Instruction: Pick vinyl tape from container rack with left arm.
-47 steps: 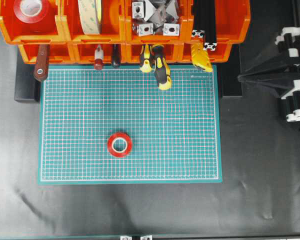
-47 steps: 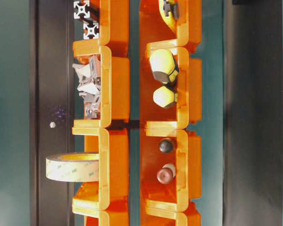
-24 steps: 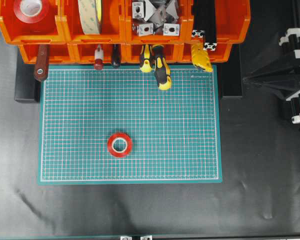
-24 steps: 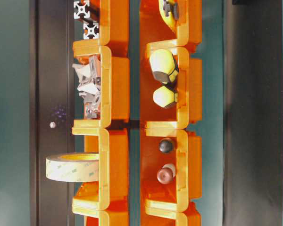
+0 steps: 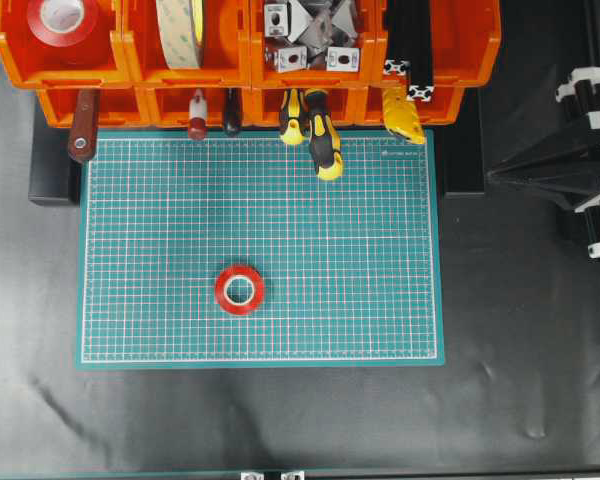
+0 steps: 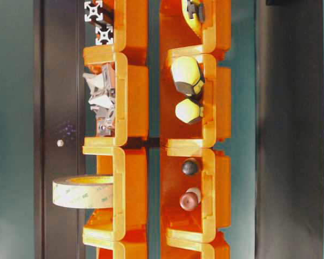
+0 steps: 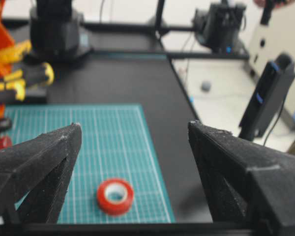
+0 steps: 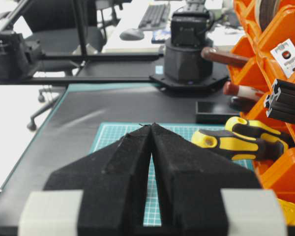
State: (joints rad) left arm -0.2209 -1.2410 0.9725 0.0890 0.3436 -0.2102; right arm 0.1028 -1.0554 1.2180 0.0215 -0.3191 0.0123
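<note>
1. Bench (image 5: pixel 280 420): black surface carrying a green grid mat (image 5: pixel 360 300).
2. Rack (image 5: pixel 130 60) of orange bins along the mat's far edge, tool handles sticking out of the lower row.
3. Right end effector (image 8: pixel 152 129): jaws pressed together, holding nothing.
4. Left end effector (image 7: pixel 135 140): jaws wide apart, empty, apparently raised over the mat.
5. Red tape roll (image 5: pixel 240 289): flat on the mat, well apart from the rack; another red roll (image 5: pixel 62 20) sits in the top-left bin.
</note>
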